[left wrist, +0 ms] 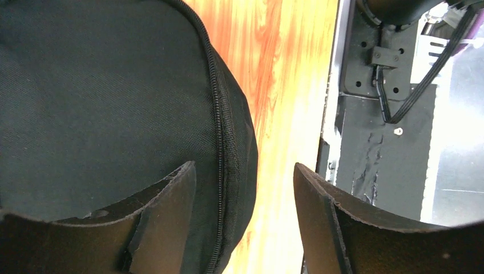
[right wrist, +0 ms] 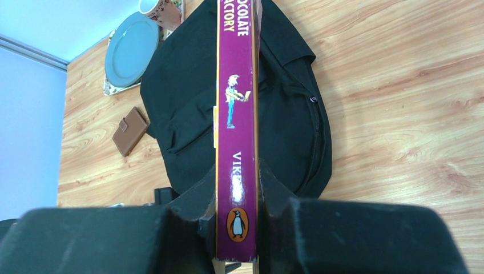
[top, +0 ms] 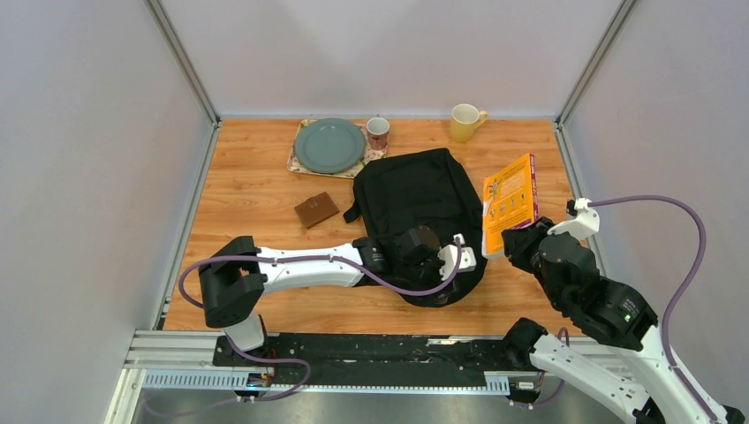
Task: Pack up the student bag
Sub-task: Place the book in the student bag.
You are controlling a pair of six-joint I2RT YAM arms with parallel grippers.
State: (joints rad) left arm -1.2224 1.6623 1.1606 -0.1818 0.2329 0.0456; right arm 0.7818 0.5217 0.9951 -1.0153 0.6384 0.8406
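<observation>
The student bag (top: 415, 199), a large black backpack, lies flat mid-table with its rounded end toward me. My left gripper (top: 442, 263) is open at that rounded end. In the left wrist view one finger rests over the bag's fabric (left wrist: 103, 103) beside the shut zipper (left wrist: 217, 114), and the other is mostly over the dark metal at the table's near edge; the left gripper (left wrist: 245, 191) holds nothing. My right gripper (top: 521, 240) is shut on a book (top: 510, 201) with an orange cover, held upright above the table just right of the bag. Its purple spine (right wrist: 235, 103) sits between the right gripper's (right wrist: 237, 194) fingers, with the bag (right wrist: 182, 114) below.
A teal plate (top: 329, 145) on a patterned mat, a patterned mug (top: 378, 132) and a yellow mug (top: 465, 122) stand at the back. A brown wallet (top: 316, 209) lies left of the bag. Grey walls enclose the table; a metal rail (top: 353, 349) runs along the near edge.
</observation>
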